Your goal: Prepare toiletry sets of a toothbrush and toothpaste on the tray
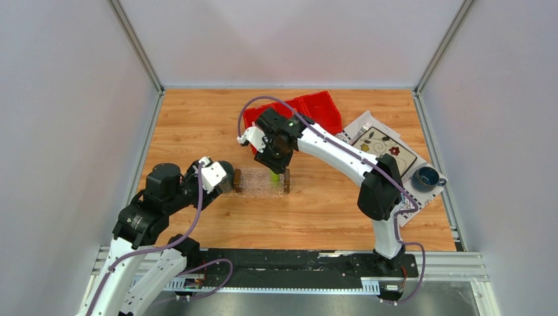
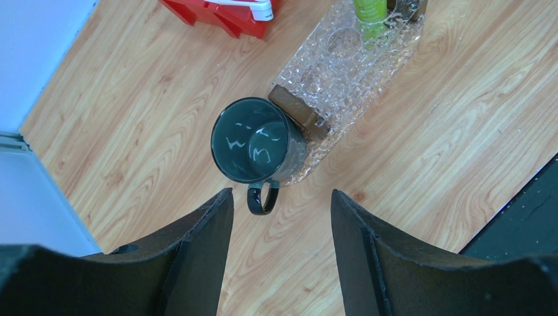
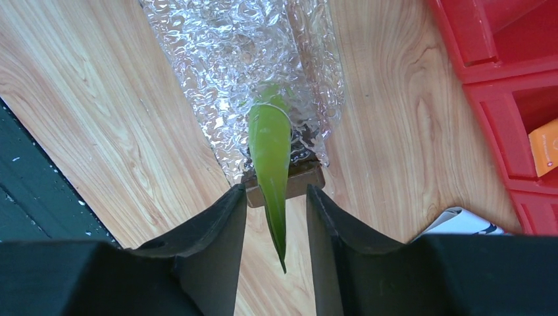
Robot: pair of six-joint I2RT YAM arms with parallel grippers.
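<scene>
Work surface: the wooden table [image 1: 191,125] is closed in by white walls [image 1: 66,99] on the left, far and right sides; a black rail [image 1: 296,263] with both arm bases runs along the near edge. Bare wood shows across the left and far-left area and in the strip between the tray [image 1: 260,182] and the rail.

Tray: one, clear plastic, at mid-table with its long axis left to right, just in front of the red bin [image 1: 322,108] and apart from it; two brown handles, left end [image 1: 237,180] and right end [image 1: 287,181].

Toothpaste: two tubes. The lime green tube [image 3: 270,145] stands cap-down in the right end of the tray, beside the right handle, with its flat tail pointing up; the orange tube [image 3: 543,153] lies in a compartment of the red bin.

Right gripper [image 3: 275,197]: directly above the tray's right end; fingers parted, with the green tube's tail between them and a gap on each side, so nothing is clamped.

Left gripper [image 2: 281,197]: at the tray's left end; fingers spread wide, nothing between them.

Obstructions: two mugs. A dark mug [image 2: 253,141] sits against the left handle, directly ahead of the left gripper; whether its base is on the tray or on the wood cannot be told. A blue mug [image 1: 426,178] stands on the patterned cloth [image 1: 388,148] at the right edge. A white object [image 2: 253,8] lies on the red bin; whether it is the toothbrush cannot be told.
</scene>
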